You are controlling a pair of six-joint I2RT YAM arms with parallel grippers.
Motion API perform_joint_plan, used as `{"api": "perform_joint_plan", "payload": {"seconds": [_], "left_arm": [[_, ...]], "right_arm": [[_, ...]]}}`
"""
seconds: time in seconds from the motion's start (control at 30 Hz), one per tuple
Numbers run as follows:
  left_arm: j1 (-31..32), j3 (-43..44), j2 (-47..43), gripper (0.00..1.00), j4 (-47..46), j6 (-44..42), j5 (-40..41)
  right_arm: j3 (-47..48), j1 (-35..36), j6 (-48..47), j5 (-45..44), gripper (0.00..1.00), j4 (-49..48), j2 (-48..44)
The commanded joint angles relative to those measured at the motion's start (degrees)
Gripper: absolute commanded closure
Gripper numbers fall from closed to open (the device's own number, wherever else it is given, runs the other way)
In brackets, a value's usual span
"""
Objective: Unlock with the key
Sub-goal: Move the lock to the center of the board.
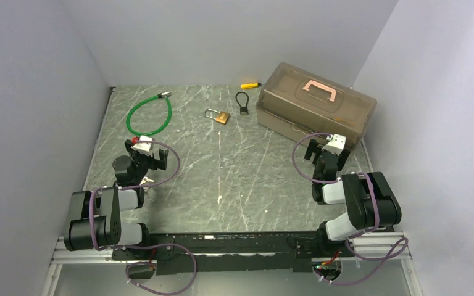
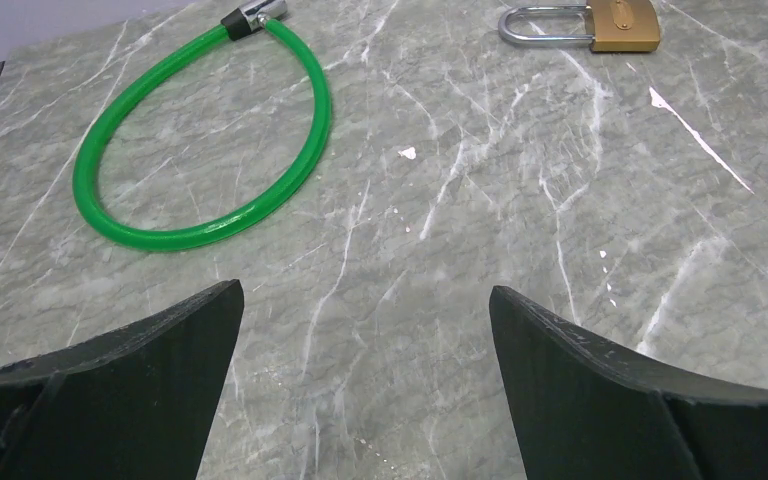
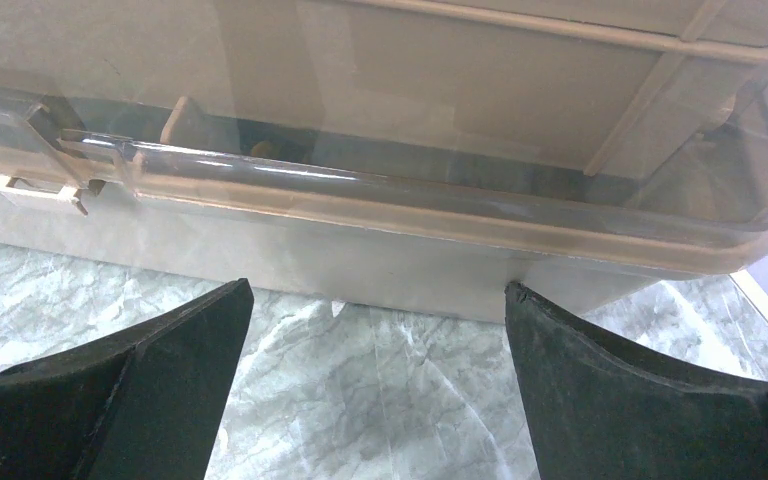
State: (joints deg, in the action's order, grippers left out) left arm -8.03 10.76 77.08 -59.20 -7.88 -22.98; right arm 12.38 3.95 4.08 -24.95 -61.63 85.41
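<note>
Both jaws are open as wide as they go and hold nothing. The left gripper [image 1: 146,151] is at the lower left of the top view, over the gray stone table [image 1: 222,179]. The right gripper [image 1: 325,151] is at the lower right, just in front of a big brown box [image 1: 315,105]. The box sits in the upper right of the top view. You can see a little way through it. It has a pink handle [image 1: 319,88] on top and its lid is down. In the right wrist view the box fills the whole upper part of the picture, close to the black fingers [image 3: 160,380]. Some dim shapes show through its wall, but they are too blurry to name. The key is small, but the top view shows it in a little silver bunch on the table, just below the left gripper's fingers and partly hidden by the arm. In the left wrist view a green cable loop [image 2: 200,150] lies at the upper left, and a small brass padlock [image 2: 620,25] lies flat at the top right edge. Both are well apart from the left fingers. In the top view a black cord loop [image 1: 243,102] lies just right of the padlock, and a little yellow tool [image 1: 250,84] lies above the loop, near the box.
</note>
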Motion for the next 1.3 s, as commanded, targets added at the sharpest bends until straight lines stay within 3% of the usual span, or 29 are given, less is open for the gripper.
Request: {"api": "perform_joint_plan", "payload": {"seconds": [0.0, 0.3, 0.37, 0.5, 0.6, 0.8, 1.03, 1.17, 1.27], "left_arm": [[0.2, 1.3, -0.5, 0.01, -2.3, -0.1, -0.2], [0.2, 1.7, -2.0, 0.01, -1.6, 1.1, 1.8], [-0.6, 7.7, -6.4, 0.01, 11.5, 2.3, 2.6], [-0.6, 32.9, -5.7, 0.01, 55.6, 0.6, -0.6], [-1.0, 44.9, -2.0, 0.01, 74.4, -0.9, 0.4], [-1.2, 53.6, 2.3, 0.01, 83.3, -2.0, 4.7], [-1.1, 66.5, 17.0, 0.01, 93.2, -3.6, 7.9], [-0.9, 71.4, 21.9, 0.01, 94.6, -5.4, 8.5], [-0.4, 75.0, 25.5, 0.02, 96.3, -7.6, 9.2]], "right_arm": [[1.2, 0.1, 0.1, 0.6, 0.0, -3.4, -0.6], [1.3, 1.1, -2.0, -0.5, 0.0, -1.2, -4.5], [4.2, 2.7, -2.5, -3.1, 0.0, 6.0, -7.8], [10.4, 4.4, 2.8, -4.2, 0.0, 24.0, -15.4], [13.5, 4.6, 8.8, -0.2, 0.0, 34.2, -21.0], [17.2, 15.2, 10.5, 0.4, 0.0, 40.4, -26.5], [40.5, 32.8, 4.1, -12.0, 0.0, 60.9, -12.2], [48.6, 33.2, 12.7, -2.0, 0.0, 64.9, -8.2], [48.9, 30.8, 16.5, 15.0, 0.0, 60.0, -7.3]]}}
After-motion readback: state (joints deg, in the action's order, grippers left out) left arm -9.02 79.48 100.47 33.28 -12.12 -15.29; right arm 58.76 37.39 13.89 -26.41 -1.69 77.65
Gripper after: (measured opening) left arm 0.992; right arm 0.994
